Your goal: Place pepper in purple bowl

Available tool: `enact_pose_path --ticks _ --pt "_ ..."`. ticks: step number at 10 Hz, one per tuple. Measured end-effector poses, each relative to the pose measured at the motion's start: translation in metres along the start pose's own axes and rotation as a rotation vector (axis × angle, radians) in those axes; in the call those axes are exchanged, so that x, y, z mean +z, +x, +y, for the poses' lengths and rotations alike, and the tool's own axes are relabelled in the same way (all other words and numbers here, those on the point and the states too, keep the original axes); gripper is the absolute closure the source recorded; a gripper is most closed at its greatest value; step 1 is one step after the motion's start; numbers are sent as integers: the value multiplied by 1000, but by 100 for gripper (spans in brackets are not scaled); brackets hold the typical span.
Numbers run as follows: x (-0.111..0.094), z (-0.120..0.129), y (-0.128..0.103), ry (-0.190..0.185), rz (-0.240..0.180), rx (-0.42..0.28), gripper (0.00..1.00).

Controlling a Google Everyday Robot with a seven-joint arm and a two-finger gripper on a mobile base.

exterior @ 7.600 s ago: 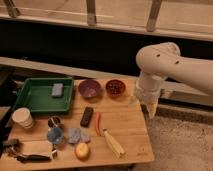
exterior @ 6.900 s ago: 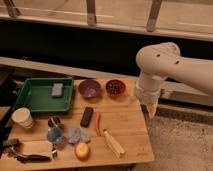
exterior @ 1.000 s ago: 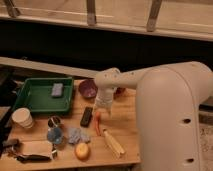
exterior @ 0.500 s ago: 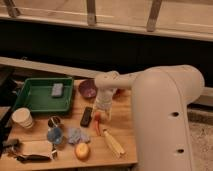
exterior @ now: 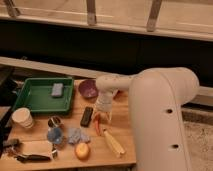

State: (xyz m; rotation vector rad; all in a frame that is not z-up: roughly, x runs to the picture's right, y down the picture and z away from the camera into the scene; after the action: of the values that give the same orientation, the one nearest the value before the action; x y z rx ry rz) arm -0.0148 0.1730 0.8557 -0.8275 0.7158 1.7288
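Wooden table [exterior: 70,117] fills the lower left of the frame, below a dark wall. At its upper left sits the green tray [exterior: 30,100], and right of that the purple bowl [exterior: 88,89]. Below the bowl lies the black bar [exterior: 87,116], and just beside it the pepper [exterior: 98,126] rests on the wood, its long axis running up-down in the frame. My gripper [exterior: 103,114] hangs at the pepper's upper end; it is spread. I judge the bowl lies up and left from here.
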Motion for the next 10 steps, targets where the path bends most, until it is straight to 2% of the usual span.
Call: enact_pose_path --ticks 1,2,6,8,10 --pt "2 1 0 2 0 -3 40" --pt "3 3 1 6 0 -6 50" --pt "5 2 2 8 0 -7 92" --pt "5 2 1 6 -10 -6 100" --pt "-10 0 -5 -4 -50 6 100"
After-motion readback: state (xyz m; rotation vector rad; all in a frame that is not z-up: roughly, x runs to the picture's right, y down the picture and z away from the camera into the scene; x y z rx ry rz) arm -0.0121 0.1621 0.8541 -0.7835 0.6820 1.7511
